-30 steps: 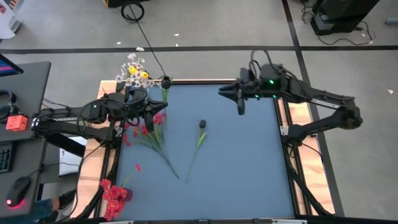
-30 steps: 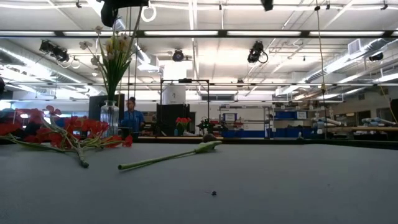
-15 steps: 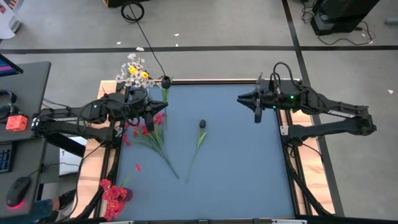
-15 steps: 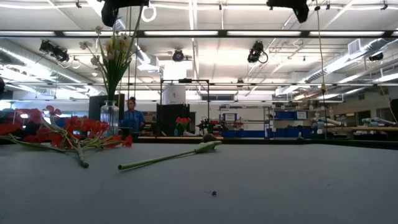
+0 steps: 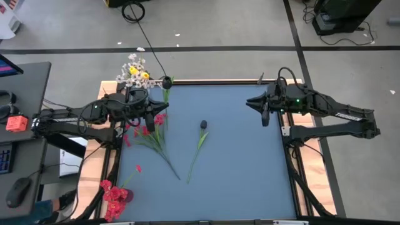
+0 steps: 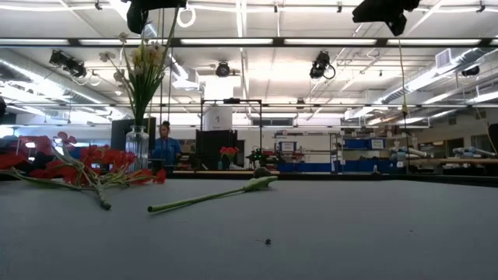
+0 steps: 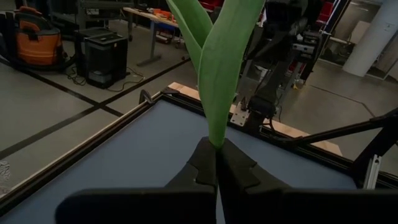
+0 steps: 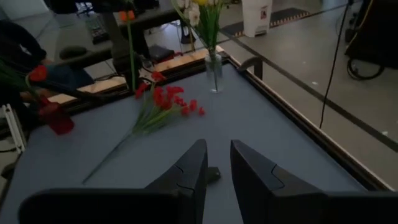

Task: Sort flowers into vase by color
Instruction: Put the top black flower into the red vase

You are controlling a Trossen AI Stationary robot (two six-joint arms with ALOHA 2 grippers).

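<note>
Left gripper pinches a green stem near the vase; right gripper hangs empty over the far right of the table.

From where I stand, the left fingers are pressed tight on that stem, holding it upright above the mat's far left corner, just beside the glass vase with white and yellow blooms that stands at that corner. The right gripper's fingers sit a little apart with nothing between them, high above the mat near its right edge. A red spray lies on the mat under the left arm, and a dark bud on its stem lies alone mid-table. More red blooms stand at the near left corner. A person stands in the room beyond.
</note>
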